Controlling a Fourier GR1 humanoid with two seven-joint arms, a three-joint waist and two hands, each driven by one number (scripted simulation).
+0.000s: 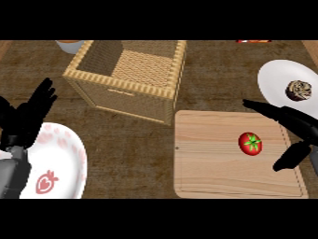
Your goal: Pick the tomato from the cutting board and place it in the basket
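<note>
Tomato: on board, beside basket. Right hand: spread wide around tomato, holding nothing. Left hand: fingers straight, resting over plate.

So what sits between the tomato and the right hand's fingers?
Nothing: in the head view only bare cutting board separates the tomato from the open right hand, whose fingers and thumb bracket it without touching.
</note>
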